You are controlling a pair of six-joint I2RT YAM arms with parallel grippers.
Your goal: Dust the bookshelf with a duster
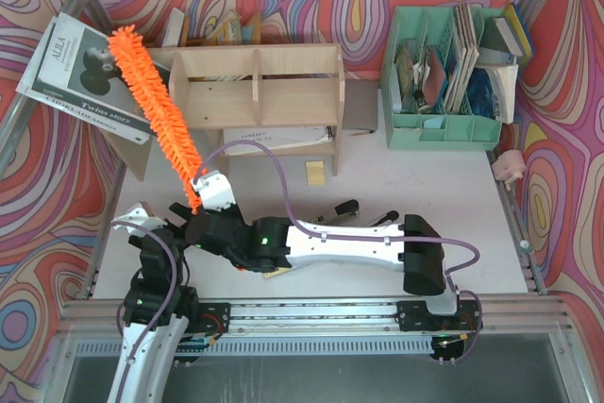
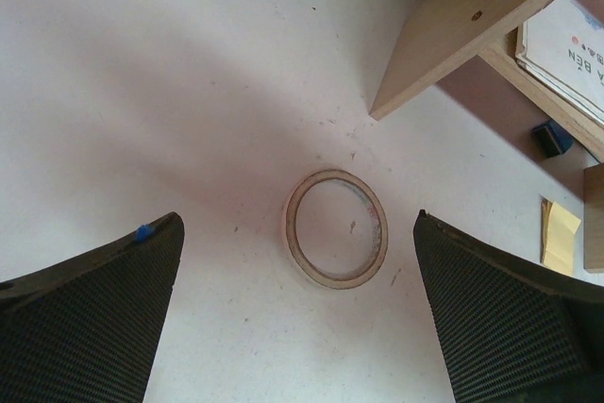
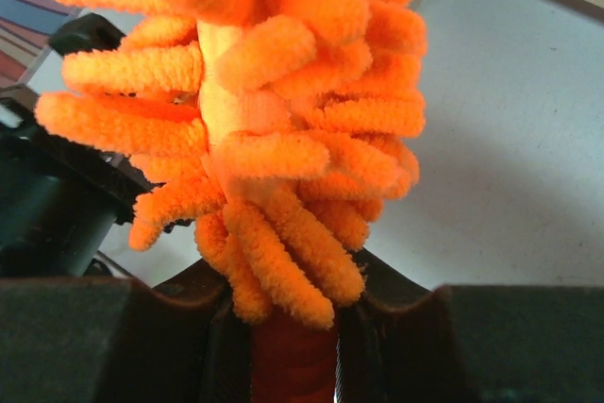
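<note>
Duster point(image 1: 156, 106): soft orange chenille tufts round a thin, straight orange core. Bookshelf point(image 1: 255, 92): pale plywood, flat panels, upright dividers.

Overhead view: the duster slants from the right claw point(image 1: 198, 198) up and left across the shelf's left end, with its tip over a black-and-white magazine point(image 1: 80, 73). Contact with the wood cannot be told.

Only the right wrist view shows the grip: the claw is clenched on the orange handle just below the fluff.

Only the left wrist view shows a thin tape ring point(image 2: 335, 228) flat on the white table point(image 2: 142, 92). It lies under the left claw point(image 2: 297, 217), whose ribbed black fingers point(image 2: 94, 327) are spread wide and hold nothing.
</note>
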